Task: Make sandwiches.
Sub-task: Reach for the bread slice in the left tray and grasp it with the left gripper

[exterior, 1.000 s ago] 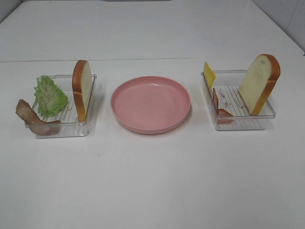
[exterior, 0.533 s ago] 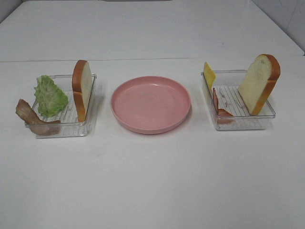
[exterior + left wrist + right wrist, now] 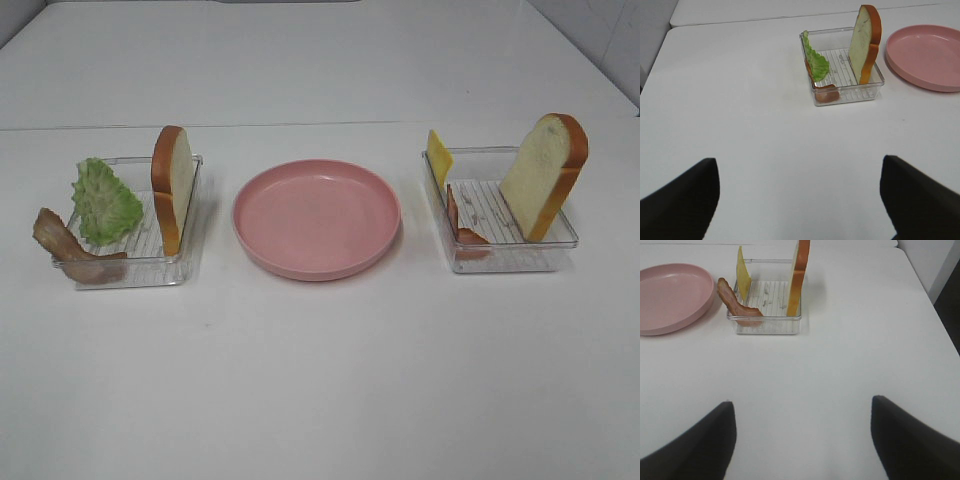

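Pink plate (image 3: 316, 218) sat bare at mid-table in the exterior high view, between two clear trays and apart from both, on the white table (image 3: 320, 380). The left tray (image 3: 128, 272) held the lettuce (image 3: 103, 203), the bacon strip (image 3: 68, 250) hanging over its outer wall, and the left bread slice (image 3: 173, 200) on edge against its plate-side wall. The right tray (image 3: 510, 264) held the cheese square (image 3: 438, 158), the ham (image 3: 462, 230) and the leaning right bread slice (image 3: 543, 175). No arm showed and nothing was stacked.

Left wrist view: the left gripper (image 3: 800, 200) was spread wide, holding nothing, well short of the left tray.

Right wrist view: the right gripper (image 3: 800, 437) was likewise spread and unloaded.

Hazards, as judged: an upright slice could topple if nudged sideways, and a light tray could slide or lift with a pinched piece. Tray walls and neighbouring pieces crowded each approach.
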`<state>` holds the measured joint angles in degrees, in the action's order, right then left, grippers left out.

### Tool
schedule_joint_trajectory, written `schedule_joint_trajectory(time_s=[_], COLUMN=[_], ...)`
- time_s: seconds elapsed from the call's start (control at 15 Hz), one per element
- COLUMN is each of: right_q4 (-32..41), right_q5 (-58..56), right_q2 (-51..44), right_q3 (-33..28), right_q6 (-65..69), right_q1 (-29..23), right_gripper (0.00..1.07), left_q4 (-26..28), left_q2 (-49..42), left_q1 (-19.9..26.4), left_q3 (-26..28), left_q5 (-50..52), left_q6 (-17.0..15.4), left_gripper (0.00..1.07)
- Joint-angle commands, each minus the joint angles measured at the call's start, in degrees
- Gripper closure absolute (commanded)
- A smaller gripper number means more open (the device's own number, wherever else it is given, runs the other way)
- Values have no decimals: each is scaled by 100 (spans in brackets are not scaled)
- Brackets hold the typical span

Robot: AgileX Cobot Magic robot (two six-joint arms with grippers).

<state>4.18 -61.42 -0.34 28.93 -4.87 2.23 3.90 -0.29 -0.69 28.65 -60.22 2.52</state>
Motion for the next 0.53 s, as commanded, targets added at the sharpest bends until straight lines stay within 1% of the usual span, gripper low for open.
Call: schedule_joint_trajectory(time_s=[0.07, 0.53], right_q4=[-6, -6], right_q5=[63, 63], right_q2=[-63, -63], right_q3=[6, 6], right_q6=[0, 0], right_q1=[40, 40], right_gripper=[36, 36], left_q4=[34, 69], left_q2=[-115, -115], left_q1=[-6, -6], left_q3=[-11, -11], left_q5=[29, 29], left_q6=[6, 6], left_gripper=[23, 23])
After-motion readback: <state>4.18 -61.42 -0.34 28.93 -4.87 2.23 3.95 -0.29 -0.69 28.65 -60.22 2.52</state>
